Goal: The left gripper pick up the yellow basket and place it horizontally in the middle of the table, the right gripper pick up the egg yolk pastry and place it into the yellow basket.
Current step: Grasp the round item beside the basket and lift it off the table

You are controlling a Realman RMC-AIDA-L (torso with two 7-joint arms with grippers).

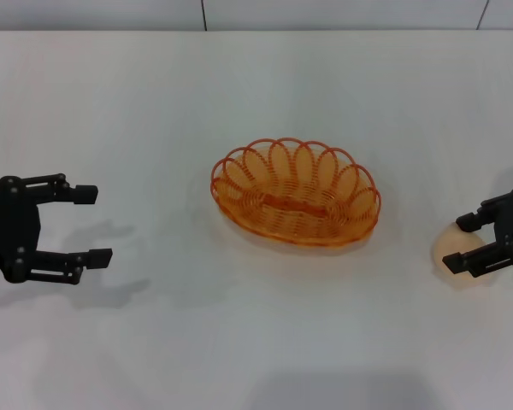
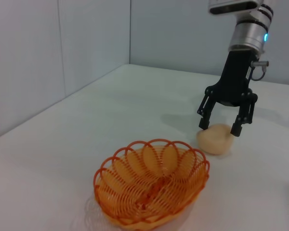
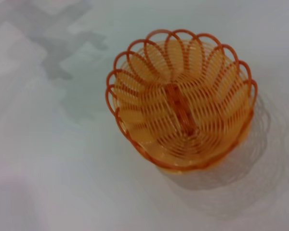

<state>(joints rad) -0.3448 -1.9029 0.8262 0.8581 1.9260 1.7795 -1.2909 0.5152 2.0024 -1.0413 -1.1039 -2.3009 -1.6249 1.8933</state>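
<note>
The yellow basket (image 1: pixel 296 192) lies flat and empty in the middle of the table (image 1: pixel 239 342); it also shows in the left wrist view (image 2: pixel 151 187) and the right wrist view (image 3: pixel 180 115). The egg yolk pastry (image 1: pixel 455 248) rests on the table at the right, also seen in the left wrist view (image 2: pixel 216 139). My right gripper (image 1: pixel 464 243) is open, its fingers straddling the pastry just above it, as the left wrist view (image 2: pixel 219 127) shows. My left gripper (image 1: pixel 92 225) is open and empty at the left, well clear of the basket.
The table's far edge meets a grey wall (image 1: pixel 239 13) at the back. The left wrist view shows wall panels (image 2: pixel 62 48) along the table's side.
</note>
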